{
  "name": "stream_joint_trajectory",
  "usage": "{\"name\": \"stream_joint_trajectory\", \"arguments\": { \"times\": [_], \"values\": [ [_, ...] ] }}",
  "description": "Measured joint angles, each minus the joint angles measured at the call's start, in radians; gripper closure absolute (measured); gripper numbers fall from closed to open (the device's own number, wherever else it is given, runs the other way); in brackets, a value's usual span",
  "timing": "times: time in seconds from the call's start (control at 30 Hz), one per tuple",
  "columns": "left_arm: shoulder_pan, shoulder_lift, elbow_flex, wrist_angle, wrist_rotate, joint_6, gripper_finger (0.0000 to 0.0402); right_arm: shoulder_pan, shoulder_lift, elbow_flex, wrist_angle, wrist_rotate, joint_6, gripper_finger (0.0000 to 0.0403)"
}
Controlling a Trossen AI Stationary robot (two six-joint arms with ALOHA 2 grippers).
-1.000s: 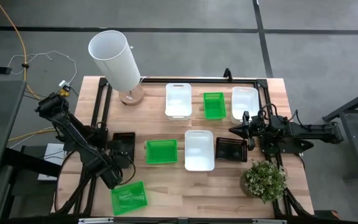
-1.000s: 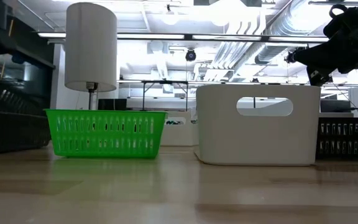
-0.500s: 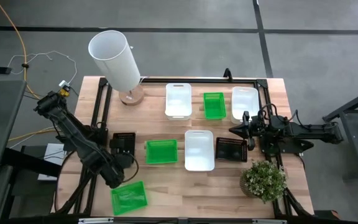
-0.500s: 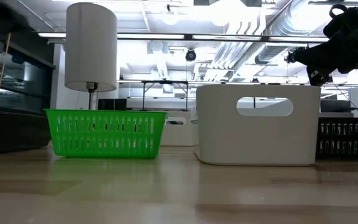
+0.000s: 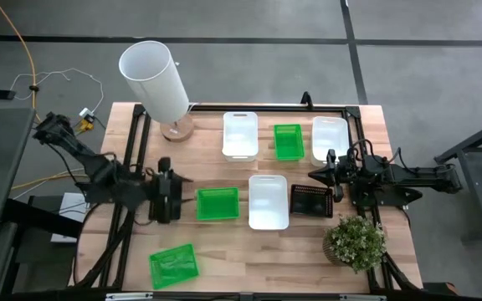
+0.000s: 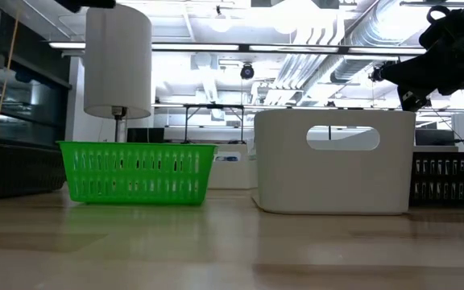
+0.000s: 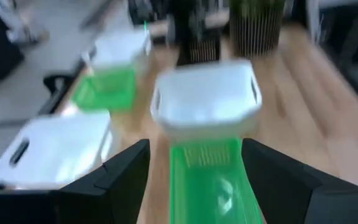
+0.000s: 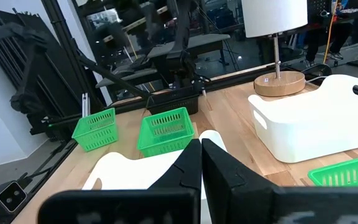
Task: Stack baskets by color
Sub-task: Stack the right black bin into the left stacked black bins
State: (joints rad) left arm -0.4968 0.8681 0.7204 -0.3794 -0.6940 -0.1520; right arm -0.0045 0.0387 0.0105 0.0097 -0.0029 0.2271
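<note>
— Baskets [image 5: 217,203] mostly sit apart across mid-frame, one green basket [image 5: 173,266] alone lower left. No full stacks visible.

— Left gripper [image 5: 171,194], fingers spread and empty, faces the center green; right gripper [image 5: 315,175] clenched, idle at right. Nearly everything's left.

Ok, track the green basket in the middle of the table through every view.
High view: middle green basket, left of the white basket.
Low view: at left, the white basket to its right.
Left wrist view: between the open left pincer's fingers, with the white basket beyond.
Right wrist view: centre, behind the white basket.
Shared landmark: that white basket.
</note>
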Motion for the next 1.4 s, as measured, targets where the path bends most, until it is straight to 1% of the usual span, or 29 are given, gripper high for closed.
{"name": "stream_joint_trajectory", "arguments": {
  "times": [0.13, 0.2, 0.27, 0.37, 0.47, 0.67, 0.77, 0.83, 0.93, 1.0, 1.1, 1.17, 1.23, 1.33, 1.37, 1.4],
  "values": [
    [0.105, -0.14, -0.192, 0.346, 0.128, 0.158, 0.0161, 0.0, 0.0, 0.0, 0.0, 0.0, 0.0, 0.0402],
    [0.148, -0.197, -0.287, 0.511, 0.211, 0.213, 0.0161, 0.0, 0.0, 0.0, 0.0, 0.0, 0.0, 0.0402],
    [0.185, -0.244, -0.371, 0.641, 0.269, 0.249, 0.0161, 0.0, 0.0, 0.0, 0.0, 0.0, 0.0, 0.0402],
    [0.221, -0.293, -0.473, 0.81, 0.31, 0.268, 0.0161, 0.0, 0.0, 0.0, 0.0, 0.0, 0.0, 0.0402],
    [0.236, -0.324, -0.531, 0.904, 0.323, 0.254, 0.0161, 0.0, 0.0, 0.0, 0.0, 0.0, 0.0, 0.0402],
    [0.234, -0.34, -0.555, 0.872, 0.32, 0.248, 0.0161, 0.0, 0.0, 0.0, 0.0, 0.0, 0.0, 0.0402],
    [0.236, -0.35, -0.555, 0.815, 0.262, 0.319, 0.0162, 0.0, 0.0, 0.0, 0.0, 0.0, 0.0, 0.0402],
    [0.252, -0.394, -0.555, 0.77, 0.241, 0.36, 0.0166, 0.0, 0.0, 0.0, 0.0, 0.0, 0.0, 0.0402],
    [0.309, -0.488, -0.555, 0.654, 0.257, 0.368, 0.0182, 0.0, 0.0, 0.0, 0.0, 0.0, 0.0, 0.0402],
    [0.367, -0.563, -0.555, 0.564, 0.307, 0.341, 0.0201, 0.0, 0.0, 0.0, 0.0, 0.0, 0.0, 0.0402],
    [0.456, -0.661, -0.555, 0.48, 0.418, 0.288, 0.0239, 0.0, 0.0, 0.0, 0.0, 0.0, 0.0, 0.0402],
    [0.501, -0.707, -0.555, 0.436, 0.488, 0.253, 0.0273, 0.0, 0.0, 0.0, 0.0, 0.0, 0.0, 0.0402],
    [0.531, -0.738, -0.557, 0.398, 0.537, 0.22, 0.0315, 0.0, 0.0, 0.0, 0.0, 0.0, 0.0, 0.0402],
    [0.545, -0.757, -0.607, 0.413, 0.564, 0.197, 0.0381, 0.0, 0.0, 0.0, 0.001, 0.0, 0.0, 0.0402],
    [0.545, -0.761, -0.638, 0.441, 0.563, 0.196, 0.0391, 0.0, 0.0, 0.0, 0.001, 0.0, 0.0, 0.0402],
    [0.545, -0.765, -0.671, 0.489, 0.556, 0.192, 0.0392, 0.0, 0.0, 0.0, 0.001, 0.0, 0.0, 0.0402]
  ]
}}
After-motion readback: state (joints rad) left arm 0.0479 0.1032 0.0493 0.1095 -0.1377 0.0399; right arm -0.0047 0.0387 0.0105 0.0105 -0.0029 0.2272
